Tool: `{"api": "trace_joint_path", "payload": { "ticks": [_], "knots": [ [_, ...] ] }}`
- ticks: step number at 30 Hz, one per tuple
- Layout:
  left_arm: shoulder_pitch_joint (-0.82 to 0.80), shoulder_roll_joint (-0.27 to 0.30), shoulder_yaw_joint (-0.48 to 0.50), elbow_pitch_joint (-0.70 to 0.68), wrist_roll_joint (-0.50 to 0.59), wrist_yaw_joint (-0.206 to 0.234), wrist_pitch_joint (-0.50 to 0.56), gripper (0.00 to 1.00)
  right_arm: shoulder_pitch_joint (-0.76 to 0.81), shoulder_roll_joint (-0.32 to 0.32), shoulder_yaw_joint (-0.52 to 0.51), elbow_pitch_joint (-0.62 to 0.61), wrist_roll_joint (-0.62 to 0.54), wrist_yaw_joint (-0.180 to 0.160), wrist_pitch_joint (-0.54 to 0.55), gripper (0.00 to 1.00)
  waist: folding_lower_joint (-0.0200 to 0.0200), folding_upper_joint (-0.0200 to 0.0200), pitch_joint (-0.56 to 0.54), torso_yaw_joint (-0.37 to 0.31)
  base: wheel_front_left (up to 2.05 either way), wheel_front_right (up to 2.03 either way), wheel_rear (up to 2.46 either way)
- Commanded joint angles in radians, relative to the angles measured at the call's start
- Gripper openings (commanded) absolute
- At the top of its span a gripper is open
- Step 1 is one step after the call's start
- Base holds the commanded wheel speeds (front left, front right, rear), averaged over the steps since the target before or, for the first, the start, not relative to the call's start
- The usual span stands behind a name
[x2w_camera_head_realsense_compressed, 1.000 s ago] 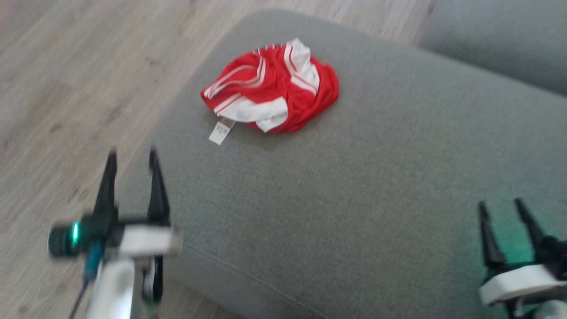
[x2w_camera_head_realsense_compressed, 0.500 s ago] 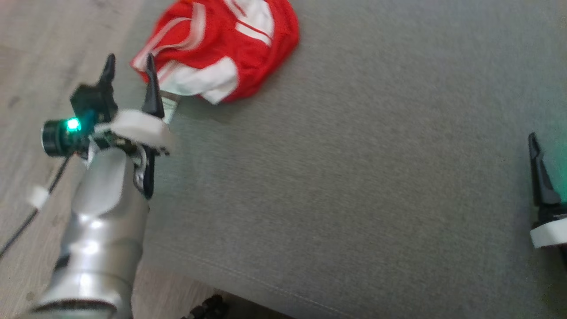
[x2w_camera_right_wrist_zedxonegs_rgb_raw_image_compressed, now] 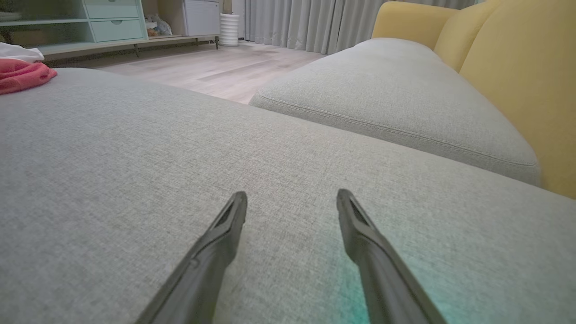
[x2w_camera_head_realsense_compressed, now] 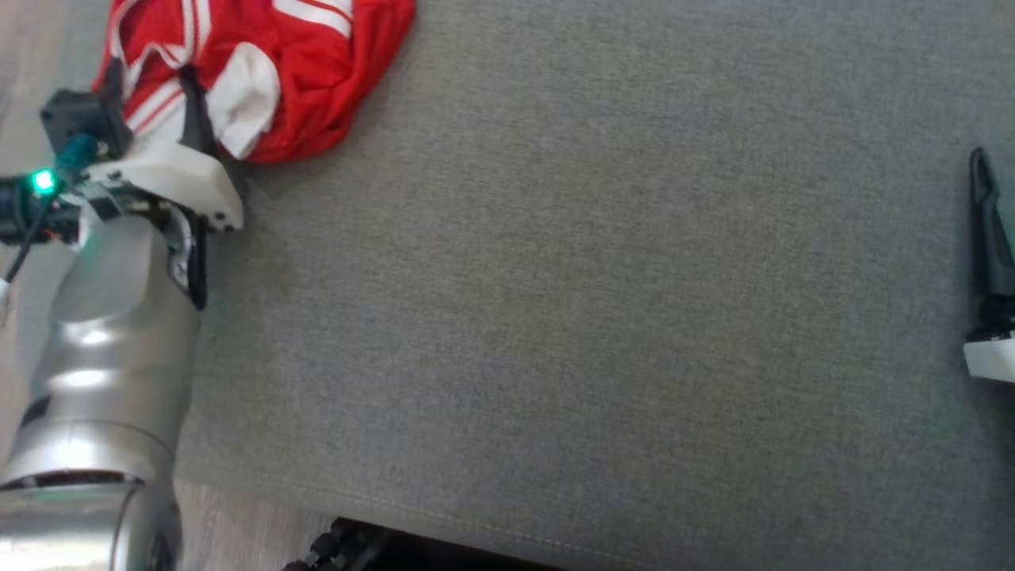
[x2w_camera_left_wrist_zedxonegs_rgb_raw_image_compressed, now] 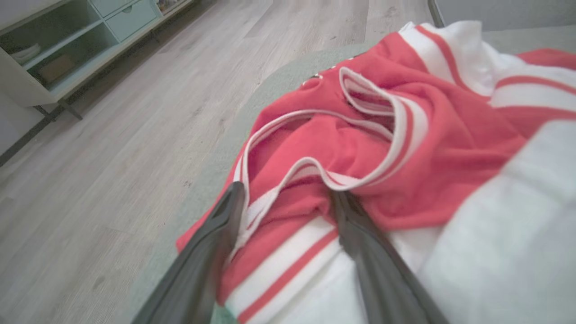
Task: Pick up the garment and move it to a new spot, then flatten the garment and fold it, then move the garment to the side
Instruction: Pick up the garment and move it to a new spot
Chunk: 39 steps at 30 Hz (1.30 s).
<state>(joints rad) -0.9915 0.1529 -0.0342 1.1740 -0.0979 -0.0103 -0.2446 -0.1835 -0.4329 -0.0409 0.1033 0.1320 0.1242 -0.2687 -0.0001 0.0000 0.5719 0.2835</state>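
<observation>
"Starting at the left edge of the head view, what is there?"

"A silver forearm (x2w_camera_head_realsense_compressed: 111, 357) rises to the left gripper (x2w_camera_head_realsense_compressed: 151, 73). Its two dark fingers stand apart against the near edge of the garment (x2w_camera_head_realsense_compressed: 317, 71), a crumpled heap of red cloth with white stripes and panels. A second ago that gripper hung by the cushion's corner, well short of the cloth. The whole picture has also shifted since then, because the camera moved."

"Where does the garment lie?"

"On the far left part of a grey cushion (x2w_camera_head_realsense_compressed: 555, 317), just beside its edge, with wooden floor (x2w_camera_left_wrist_zedxonegs_rgb_raw_image_compressed: 112, 157) beyond. In the left wrist view the fingers straddle a white-trimmed fold. They are spread with cloth lying between them, not closed on it."

"And further right?"

"Bare grey fabric fills the middle. Then comes the right gripper (x2w_camera_right_wrist_zedxonegs_rgb_raw_image_compressed: 291, 195), low over the cushion and well apart from the garment. The right wrist view shows its fingers wide apart with nothing between them. A second ago both fingers stood at the head view's lower right; now one stands at the right edge and the other is cut off."

"What is hidden or hard to make out?"

"The head view's top edge cuts off the garment's far side. One left fingertip disappears under the fold. Whether the garment is a shirt or shorts cannot be told."
</observation>
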Motion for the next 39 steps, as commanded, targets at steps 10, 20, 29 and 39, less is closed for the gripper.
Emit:
{"api": "trace_joint_path", "payload": {
  "ticks": [10, 20, 29, 39],
  "knots": [
    [-0.042, 0.073, -0.028, -0.119, 0.031, -0.01, -0.017, 0.0, 0.004, -0.006, 0.019, 0.043, -0.001, 0.007, 0.007, 1.0, 0.0001, 0.0, 0.012, -0.024, 0.0, 0.0, 0.0],
    [0.001, 0.118, -0.085, -0.504, 0.088, -0.031, -0.017, 0.0, 0.003, 0.118, 0.058, 0.096, 0.009, 0.007, 0.007, 1.0, 0.0001, 0.0, -0.212, -0.097, 0.0, 0.0, 0.0],
    [-0.082, 0.161, -0.198, -0.585, 0.143, -0.093, -0.012, 0.0, 0.078, 0.247, 0.082, 0.121, 0.002, 0.007, 0.007, 1.0, 0.0001, 0.0, -0.481, -0.258, 0.0, 0.0, 0.0],
    [-0.275, 0.137, -0.336, -0.506, 0.14, -0.118, 0.022, 0.0, 0.139, 0.334, 0.097, 0.097, -0.008, 0.007, 0.007, 1.0, 0.0001, 0.0, -0.619, -0.479, 0.0, 0.0, 0.0]
  ]
}}
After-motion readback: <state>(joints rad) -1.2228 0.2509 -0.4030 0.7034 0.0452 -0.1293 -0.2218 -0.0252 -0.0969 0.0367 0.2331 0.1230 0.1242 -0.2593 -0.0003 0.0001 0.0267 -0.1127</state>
